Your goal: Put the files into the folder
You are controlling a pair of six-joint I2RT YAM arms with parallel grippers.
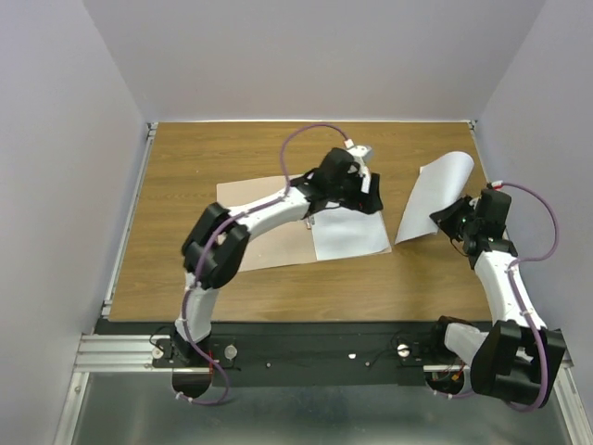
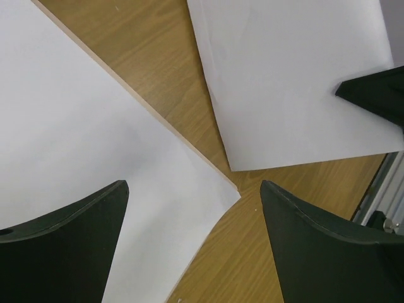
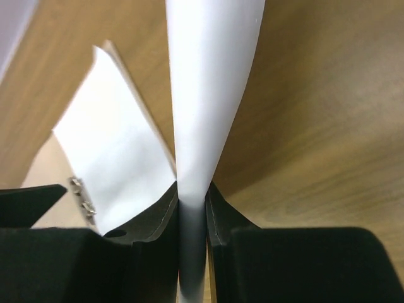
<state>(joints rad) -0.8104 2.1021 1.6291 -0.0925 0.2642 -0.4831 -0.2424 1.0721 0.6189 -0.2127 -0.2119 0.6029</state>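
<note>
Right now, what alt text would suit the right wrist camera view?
The right gripper pinches a white sheet edge-on; it rises through the middle of the view. Behind it, on the wooden table, a second white sheet lies on the tan folder.

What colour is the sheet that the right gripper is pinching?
Plain white. The sheet shows best in the right wrist view, pinched by the right gripper.

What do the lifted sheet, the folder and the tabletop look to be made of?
Lifted sheet: thin matte white paper, seemingly; it bows where the right gripper pinches it. Folder: thin pinkish-tan card or plastic, lying flat; which one is unclear. Tabletop: brown wood grain with a soft sheen, perhaps laminate or veneer.
</note>
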